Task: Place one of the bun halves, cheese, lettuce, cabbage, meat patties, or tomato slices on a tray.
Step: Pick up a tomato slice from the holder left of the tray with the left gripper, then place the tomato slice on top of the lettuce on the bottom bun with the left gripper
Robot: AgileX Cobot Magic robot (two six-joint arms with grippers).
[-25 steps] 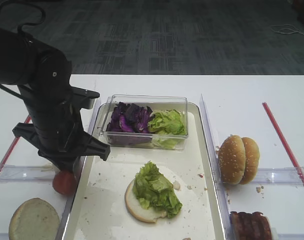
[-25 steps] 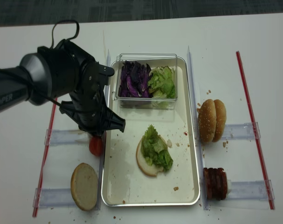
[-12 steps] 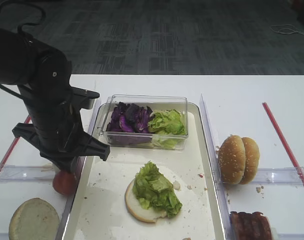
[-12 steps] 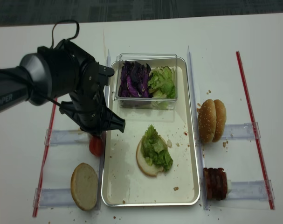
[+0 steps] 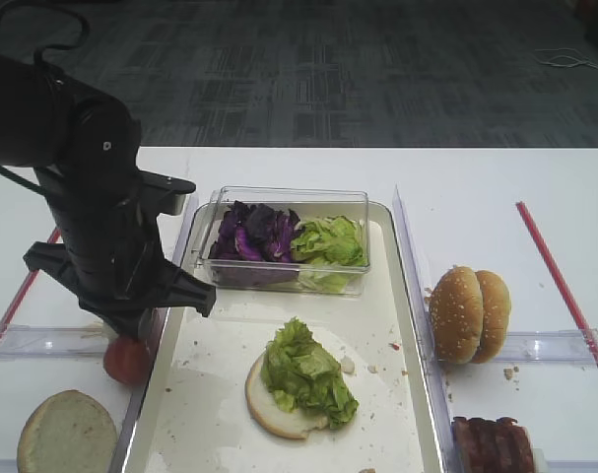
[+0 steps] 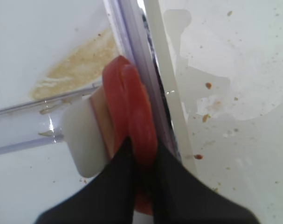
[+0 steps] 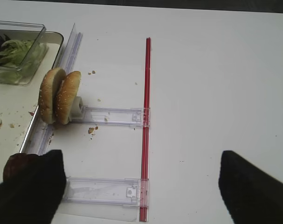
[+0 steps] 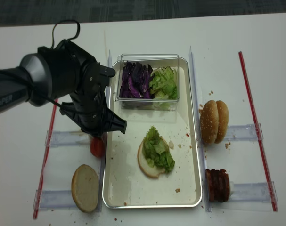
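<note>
I'm at the grab step, going for a tomato slice. Left gripper (image 6: 140, 184) is pinched on the nearest of the tomato slices (image 6: 134, 140), which stand on edge in a white holder (image 6: 83, 135) just outside the left rim of the tray (image 8: 117, 188). From the wrist cam the 2 fingers (image 6: 120, 179) sit 1 on each face of that slice, jaws pressed in tight on it. In the overhead view the red stack (image 8: 97, 147) shows just below the arm, left of the tray rim. Nothing lifted yet as far as I can tell.

Tray already has a bun half (image 8: 147, 165) w/ lettuce (image 8: 158, 149) on it, middle of the tray.

Next, I reckon: lift straight up so the slice clears the holder, carry right over the rim, drop on the lettuce. The slice looks soft, so it may slip or drag its neighbour.

Right gripper (image 7: 141, 186): fingers spread wide, parked right of the tray, holding nothing.
</note>
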